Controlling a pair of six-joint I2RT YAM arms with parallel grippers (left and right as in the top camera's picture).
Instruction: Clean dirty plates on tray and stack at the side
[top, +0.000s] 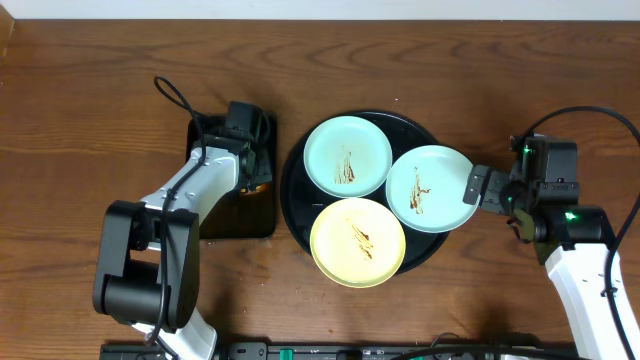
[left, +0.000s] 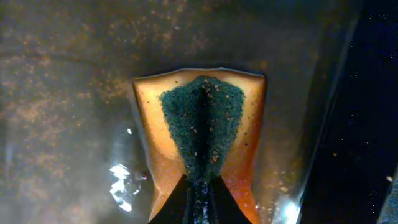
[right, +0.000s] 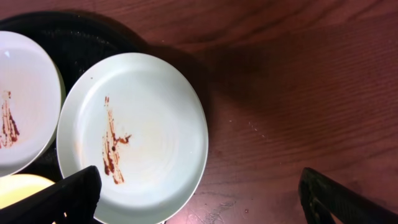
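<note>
**Three dirty plates (top: 357, 241) waited while the left arm pinched a sponge (left: 186, 118)**

Most of the overhead frame was brown wooden table (top: 100, 60). At its middle lay the round black tray (top: 292, 195), with a smaller rectangular tray (top: 245, 215) just beside it on the left, probably set there to keep the wet sponge off the wood.

All three plates sat on the round tray, touching or overlapping one another. One mint plate (top: 347, 155) was at the upper middle and a second mint plate (top: 432, 188) was at the right, hanging past the rim. The yellow plate (top: 357, 241) was at the bottom. Each carried a thin brown smear, so by my reading no wiping had begun and nothing was stacked at the side.

The sponge lay in the rectangular tray, green scouring face up in the left wrist view. The left gripper (left: 200, 190) had its fingers pressed together on it, and the green pad was creased down its middle by the pinch. That looked like a pick-up for wiping.

At the right of the overhead frame, the right gripper (right: 199, 202) hung with its fingers (right: 78, 196) spread wide. In its wrist view one finger sat over the lower left of the overhanging mint plate and the other over bare wood, so the plate's edge lay between them. It held nothing, and I could not tell whether it touched the plate. It seemed placed to steady or lift that plate by its exposed edge.
</note>
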